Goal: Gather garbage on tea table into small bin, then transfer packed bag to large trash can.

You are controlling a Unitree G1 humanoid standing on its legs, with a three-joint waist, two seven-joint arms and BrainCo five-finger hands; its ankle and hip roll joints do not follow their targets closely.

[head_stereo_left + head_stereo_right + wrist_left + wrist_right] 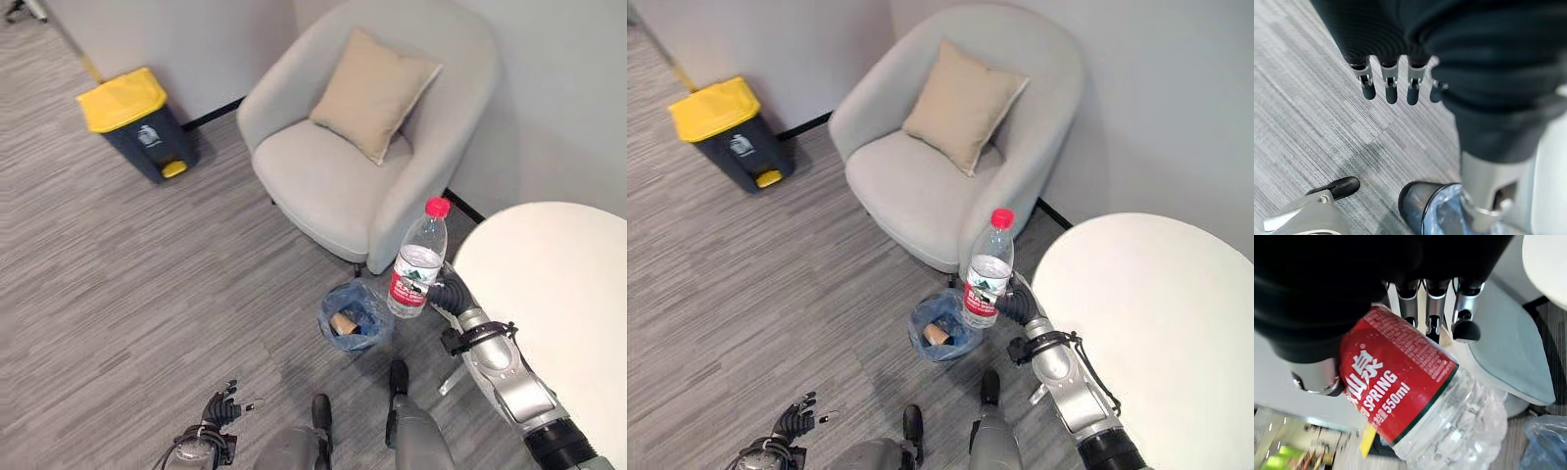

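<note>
A clear plastic bottle (419, 259) with a red cap and red label stands upright in the air beside the round white tea table (568, 294). My right hand (453, 292) is shut on the bottle (1415, 401), fingers and thumb curled round its label. Just below and to the left, on the floor, sits the small bin (355, 317) lined with a blue bag; a brown scrap lies inside it. My left hand (219, 408) hangs low near the floor, fingers (1391, 88) straight and holding nothing. The large dark trash can (137, 122) with a yellow lid stands by the far wall.
A light grey armchair (362, 157) with a beige cushion (372, 93) stands right behind the small bin. Grey striped carpet (118, 294) stretches between the bin and the large can.
</note>
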